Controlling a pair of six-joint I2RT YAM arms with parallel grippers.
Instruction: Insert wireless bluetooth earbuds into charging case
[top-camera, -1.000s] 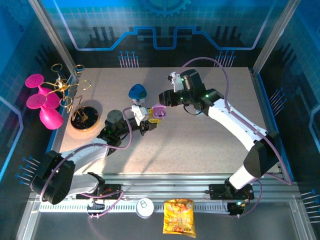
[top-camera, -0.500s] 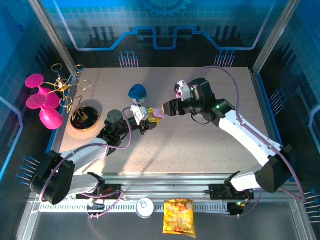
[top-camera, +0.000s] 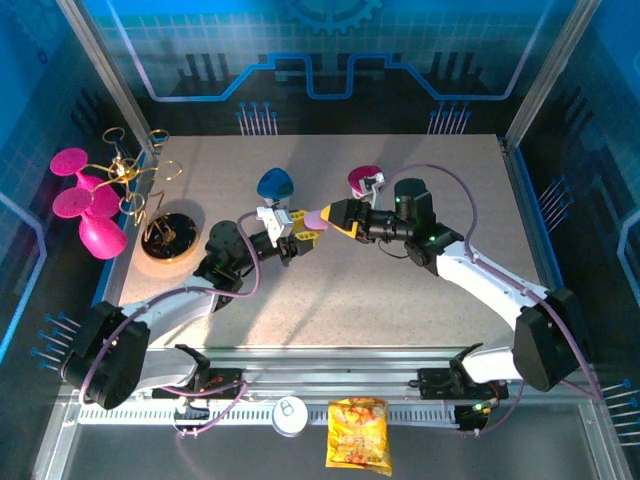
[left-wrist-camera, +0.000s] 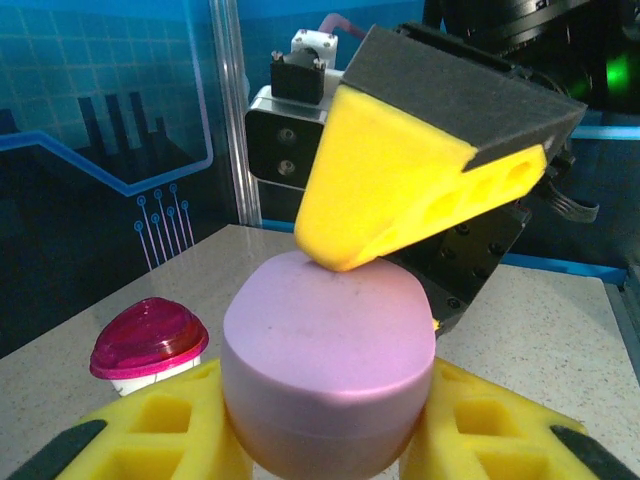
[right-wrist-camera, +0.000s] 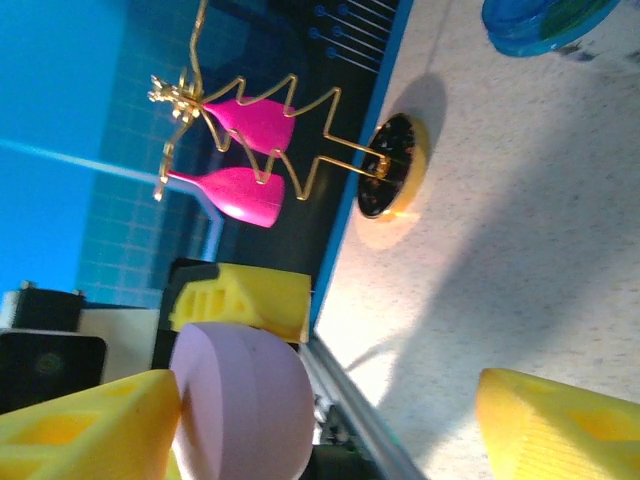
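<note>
A closed lilac charging case (left-wrist-camera: 330, 350) sits upright between the yellow fingers (left-wrist-camera: 150, 425) of my left gripper (left-wrist-camera: 330, 435), which is shut on it. From above, the case (top-camera: 316, 218) hangs just over the middle of the table with the left gripper (top-camera: 292, 236) on its left. My right gripper (top-camera: 336, 214) faces it from the right, open. One of its yellow fingers (left-wrist-camera: 400, 190) rests on the case's top; the other finger (right-wrist-camera: 560, 425) stands far off. The case (right-wrist-camera: 245, 400) lies beside the near finger (right-wrist-camera: 90, 420). The earbuds are out of view.
A blue domed object (top-camera: 275, 183) and a magenta one (top-camera: 362, 180) on white bases stand behind the grippers. A gold wire stand (top-camera: 170, 238) and pink glasses (top-camera: 85, 200) are at the left edge. A can (top-camera: 290, 413) and snack bag (top-camera: 357, 433) lie on the front rail.
The right gripper's jaws have spread apart. The right arm has swung toward the front, uncovering the magenta dome. The left gripper and the case have stayed put.
</note>
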